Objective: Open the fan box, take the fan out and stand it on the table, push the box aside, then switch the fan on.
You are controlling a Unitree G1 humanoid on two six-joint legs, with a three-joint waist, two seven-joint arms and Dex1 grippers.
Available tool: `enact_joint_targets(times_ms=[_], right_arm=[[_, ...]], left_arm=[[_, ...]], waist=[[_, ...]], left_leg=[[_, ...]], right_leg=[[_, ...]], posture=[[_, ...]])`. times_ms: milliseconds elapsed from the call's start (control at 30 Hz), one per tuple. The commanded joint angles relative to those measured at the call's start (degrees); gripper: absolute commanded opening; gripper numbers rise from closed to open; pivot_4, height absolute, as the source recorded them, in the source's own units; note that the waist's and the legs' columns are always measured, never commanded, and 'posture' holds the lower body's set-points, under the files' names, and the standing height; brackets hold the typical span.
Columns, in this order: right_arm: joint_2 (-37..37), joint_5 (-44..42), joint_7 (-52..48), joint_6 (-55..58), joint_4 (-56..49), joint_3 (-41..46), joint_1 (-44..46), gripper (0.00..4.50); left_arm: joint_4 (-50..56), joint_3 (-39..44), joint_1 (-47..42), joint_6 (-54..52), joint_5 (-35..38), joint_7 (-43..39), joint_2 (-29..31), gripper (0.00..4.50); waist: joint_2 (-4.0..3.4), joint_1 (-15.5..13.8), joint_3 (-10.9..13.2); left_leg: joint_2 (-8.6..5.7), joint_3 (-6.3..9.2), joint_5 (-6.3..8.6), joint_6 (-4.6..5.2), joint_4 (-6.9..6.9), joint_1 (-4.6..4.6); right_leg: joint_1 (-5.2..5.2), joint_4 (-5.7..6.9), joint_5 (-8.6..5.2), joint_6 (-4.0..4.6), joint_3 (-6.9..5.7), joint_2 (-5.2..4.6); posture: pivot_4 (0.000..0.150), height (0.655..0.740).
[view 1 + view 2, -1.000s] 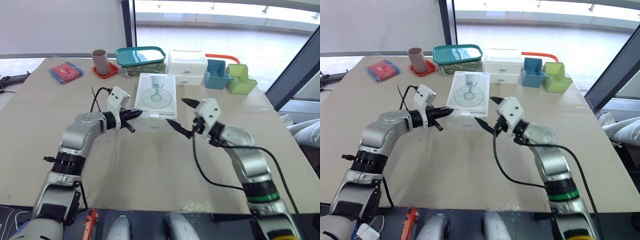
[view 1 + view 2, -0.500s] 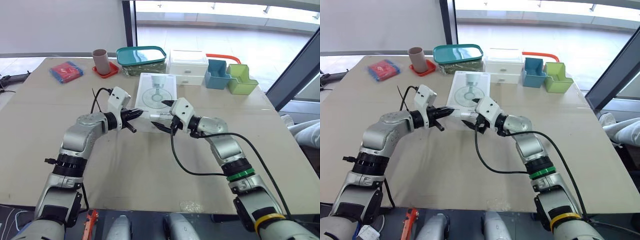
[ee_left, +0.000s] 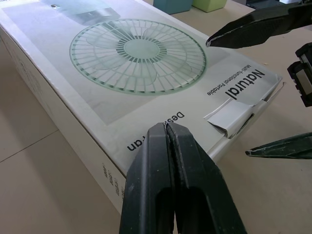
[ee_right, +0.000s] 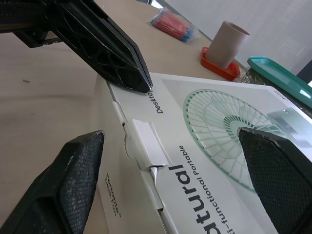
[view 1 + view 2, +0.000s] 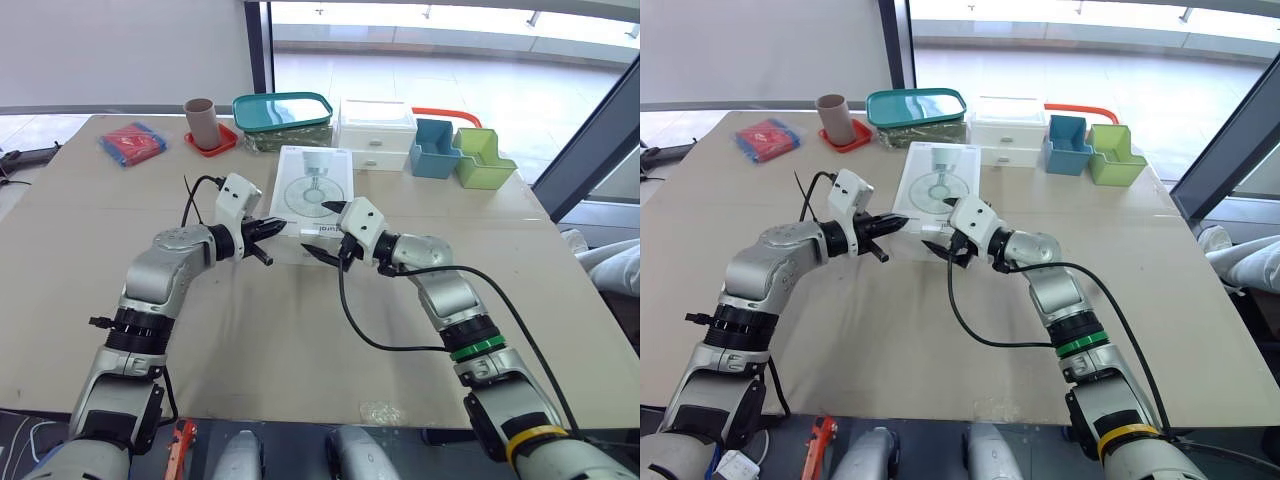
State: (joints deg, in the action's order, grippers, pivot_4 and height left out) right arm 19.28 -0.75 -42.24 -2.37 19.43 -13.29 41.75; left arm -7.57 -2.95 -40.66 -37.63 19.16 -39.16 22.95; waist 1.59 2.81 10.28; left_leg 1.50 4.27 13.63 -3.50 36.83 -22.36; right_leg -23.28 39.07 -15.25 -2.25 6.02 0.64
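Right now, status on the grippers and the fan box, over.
Left gripper shut, tip at fan box near corner. Right gripper open, straddling its end flap. Box closed, flat on table. White drawers close behind.

The fan box (image 5: 314, 195) hides its contents, the right gripper (image 5: 313, 228) covers part of its near end, and white drawers (image 5: 376, 135) mostly hide a far orange item (image 5: 432, 112).

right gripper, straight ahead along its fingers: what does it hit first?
Likely the fan box: the right gripper is open, its fingers straddling the box's near end, with the tuck flap right between them. Gap to it unclear.
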Motion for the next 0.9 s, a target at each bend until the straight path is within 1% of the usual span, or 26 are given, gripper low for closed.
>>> enact_joint_targets(times_ms=[33,333,467,900], right_arm=[[-0.1,0.0,0.1,-1.0,-0.8,1.3,1.7,4.50],[-0.1,0.0,0.1,-1.0,-0.8,1.3,1.7,4.50],[0.1,2.9,6.3,-2.5,3.0,3.0,5.4,4.50],[-0.4,3.2,6.7,-4.0,5.0,3.4,6.4,4.50]], left_arm=[[0.5,-0.4,0.8,-0.8,-0.3,0.0,-0.2,0.10],[0.5,-0.4,0.8,-0.8,-0.3,0.0,-0.2,0.10],[0.0,-0.7,0.5,0.8,-0.8,0.2,-1.0,0.10],[0.0,-0.5,0.5,0.8,-1.1,-0.1,-1.4,0.10]], waist=[[0.00,0.0,0.0],[0.00,0.0,0.0],[-0.01,0.0,0.0],[-0.01,0.0,0.0]], left_leg=[[0.00,0.00,0.00,0.00,0.00,0.00],[0.00,0.00,0.00,0.00,0.00,0.00],[-0.01,0.00,-0.01,-0.02,0.00,0.00],[0.00,0.00,-0.01,-0.02,-0.06,-0.01]], right_leg=[[0.00,0.00,0.00,0.00,0.00,0.00],[0.00,0.00,0.00,0.00,0.00,0.00],[0.00,0.00,0.02,0.01,0.01,-0.01],[-0.03,-0.01,0.02,0.02,0.00,0.00]], posture=[[0.150,0.7400],[0.150,0.7400],[0.150,0.7400],[0.150,0.7400]])
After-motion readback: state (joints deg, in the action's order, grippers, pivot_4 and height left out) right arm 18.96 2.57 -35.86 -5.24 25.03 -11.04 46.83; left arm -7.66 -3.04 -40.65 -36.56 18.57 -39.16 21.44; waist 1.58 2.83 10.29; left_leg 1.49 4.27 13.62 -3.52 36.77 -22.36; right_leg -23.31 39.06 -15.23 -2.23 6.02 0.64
